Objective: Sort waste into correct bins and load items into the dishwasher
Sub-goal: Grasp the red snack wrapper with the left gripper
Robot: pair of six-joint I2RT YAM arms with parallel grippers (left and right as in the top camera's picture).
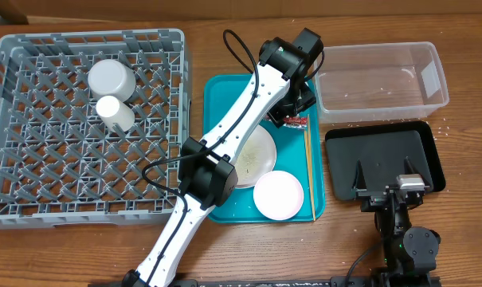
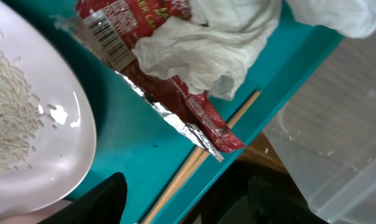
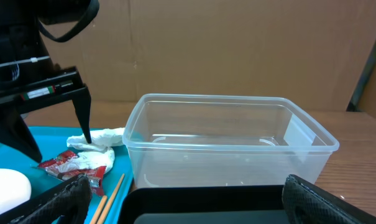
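Left fingers (image 3: 82,115) stand partly open over the far right corner of the teal tray (image 1: 225,92). Both tips are above the crumpled napkin (image 2: 206,43), and I see nothing gripped. The red sauce packet (image 2: 175,99) lies partly under the napkin, just beside the chopsticks (image 1: 307,171) along the tray's right edge. Rice scraps (image 2: 7,112) sit on the large plate (image 1: 256,155), with the smaller plate (image 1: 278,194) just in front of it. Right fingers (image 3: 312,199) are spread wide and empty above the black tray (image 1: 384,147), which sits on the worktop (image 1: 464,239) beside the clear tub (image 1: 436,76). Cup (image 1: 115,113) and bowl (image 1: 111,78) are in the dish rack (image 1: 33,159).
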